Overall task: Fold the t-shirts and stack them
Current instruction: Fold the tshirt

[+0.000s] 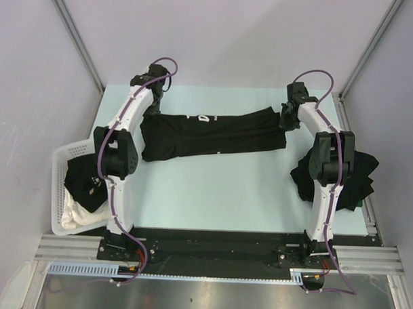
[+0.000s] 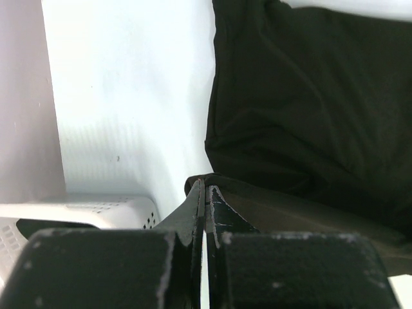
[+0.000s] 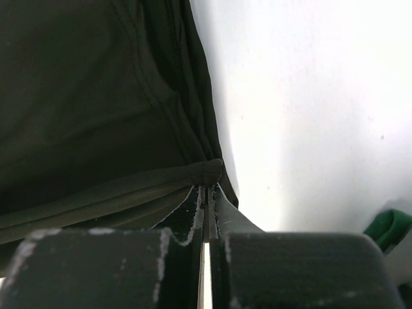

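Right of the basket (image 1: 60, 164), a t-shirt (image 1: 214, 133) lies stretched on the worktop (image 1: 225, 189), left gripper (image 2: 206, 188) and right gripper (image 3: 207, 188) each clamped on an end; seemingly mid-fold, next needs both grippers to let go

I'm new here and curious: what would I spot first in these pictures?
A long black t-shirt is stretched across the far side of the table, pinched at its ends by the left gripper and the right gripper. A white basket sits at the table's left edge, and a heap of dark shirts lies at the right edge.
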Robot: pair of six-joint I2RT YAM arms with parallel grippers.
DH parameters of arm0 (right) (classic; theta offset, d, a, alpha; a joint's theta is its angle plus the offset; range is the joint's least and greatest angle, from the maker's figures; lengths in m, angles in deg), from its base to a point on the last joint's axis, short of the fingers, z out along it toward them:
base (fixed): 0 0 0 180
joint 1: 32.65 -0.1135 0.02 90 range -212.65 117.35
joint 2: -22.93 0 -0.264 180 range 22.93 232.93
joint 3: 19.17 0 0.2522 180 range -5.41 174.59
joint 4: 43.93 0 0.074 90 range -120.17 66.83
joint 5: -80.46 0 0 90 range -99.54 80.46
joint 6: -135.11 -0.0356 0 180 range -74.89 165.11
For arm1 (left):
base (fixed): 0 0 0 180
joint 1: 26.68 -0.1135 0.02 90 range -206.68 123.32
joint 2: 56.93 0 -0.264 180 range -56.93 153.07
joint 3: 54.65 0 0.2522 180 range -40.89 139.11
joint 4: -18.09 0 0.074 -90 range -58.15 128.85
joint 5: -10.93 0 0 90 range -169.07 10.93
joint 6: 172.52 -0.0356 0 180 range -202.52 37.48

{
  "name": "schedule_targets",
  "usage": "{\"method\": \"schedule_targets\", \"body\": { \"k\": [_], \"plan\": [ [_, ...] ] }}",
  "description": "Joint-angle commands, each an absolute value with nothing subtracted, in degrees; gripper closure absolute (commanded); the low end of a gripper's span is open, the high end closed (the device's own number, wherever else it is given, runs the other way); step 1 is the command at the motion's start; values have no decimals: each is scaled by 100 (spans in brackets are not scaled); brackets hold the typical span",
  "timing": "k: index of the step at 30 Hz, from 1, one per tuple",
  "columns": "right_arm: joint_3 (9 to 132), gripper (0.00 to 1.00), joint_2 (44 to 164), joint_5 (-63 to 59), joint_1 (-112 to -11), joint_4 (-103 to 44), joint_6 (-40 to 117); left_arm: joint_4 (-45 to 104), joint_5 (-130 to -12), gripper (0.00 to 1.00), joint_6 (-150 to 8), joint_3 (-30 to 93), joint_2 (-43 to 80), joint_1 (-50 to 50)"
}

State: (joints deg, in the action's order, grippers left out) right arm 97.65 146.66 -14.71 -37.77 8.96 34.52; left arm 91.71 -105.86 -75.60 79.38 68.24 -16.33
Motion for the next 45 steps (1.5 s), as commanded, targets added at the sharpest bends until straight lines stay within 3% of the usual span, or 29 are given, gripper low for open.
{"method": "schedule_targets", "body": {
  "k": [1, 10, 13, 16, 36, 38, 39, 40, 43, 45],
  "plan": [
    [10137, 100, 14800, -1613, -3722, 911, 3544, 9030, -10702, 100, -7672, 8304, 6998, -1745],
    [10278, 100, 15090, -1613, -3704, 920, 3518, 8986, -10632, 100, -7690, 8348, 7262, -1753],
    [10296, 92, 15169, -1692, -3713, 920, 3500, 8960, -10588, 100, -7690, 8339, 7315, -1753],
    [10261, 100, 15170, -1727, -3713, 841, 3535, 8829, -10623, 100, -7707, 8269, 7350, -1753],
    [10576, 99, 15398, -1683, -3722, 472, 3570, 8389, -10623, 100, -7786, 8040, 7491, -1754],
    [10691, 90, 15450, -1709, -3748, 463, 3588, 8336, -10606, 95, -7786, 7988, 7491, -1753],
    [10708, 88, 15494, -1718, -3757, 385, 3623, 8318, -10606, 88, -7778, 7970, 7482, -1753],
    [10726, 80, 15512, -1744, -3766, 375, 3649, 8283, -10597, 72, -7778, 7935, 7482, -1762],
    [10884, 58, 15670, -1797, -3792, 445, 3641, 8204, -10597, 55, -7751, 7874, 7447, -1753],
    [11042, 53, 15749, -1823, -3801, 594, 3605, 8169, -10614, 50, -7734, 7830, 7412, -1745]
  ]
}}
